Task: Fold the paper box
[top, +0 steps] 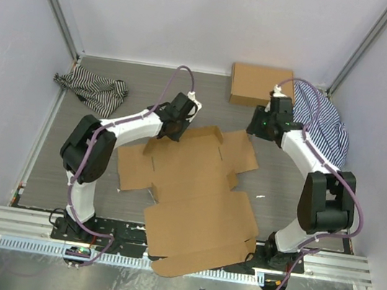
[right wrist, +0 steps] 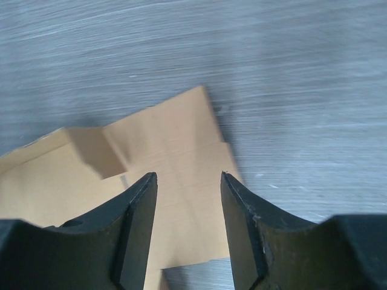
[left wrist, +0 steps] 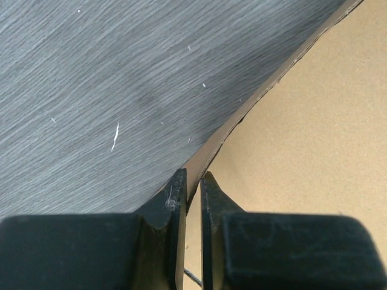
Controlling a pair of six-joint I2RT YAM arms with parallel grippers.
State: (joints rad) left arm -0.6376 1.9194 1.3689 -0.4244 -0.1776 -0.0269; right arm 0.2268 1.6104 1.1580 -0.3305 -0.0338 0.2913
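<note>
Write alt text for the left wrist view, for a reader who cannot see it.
The left claw pinches the raised edge of the brown paper box between two dark, nearly closed fingers. The cardboard panel fills the right of the picture, and the grey wood-grain table fills the left.

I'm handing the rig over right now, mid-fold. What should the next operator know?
Left end effector: shut on the far left edge of the flat brown die-cut cardboard mailer box, edge curling up.
Right end effector: open, empty, above the box's far right end.
Done: grip taken; top view shows panels lying flat.
Left: fold up walls, tuck flaps, close lid.
</note>
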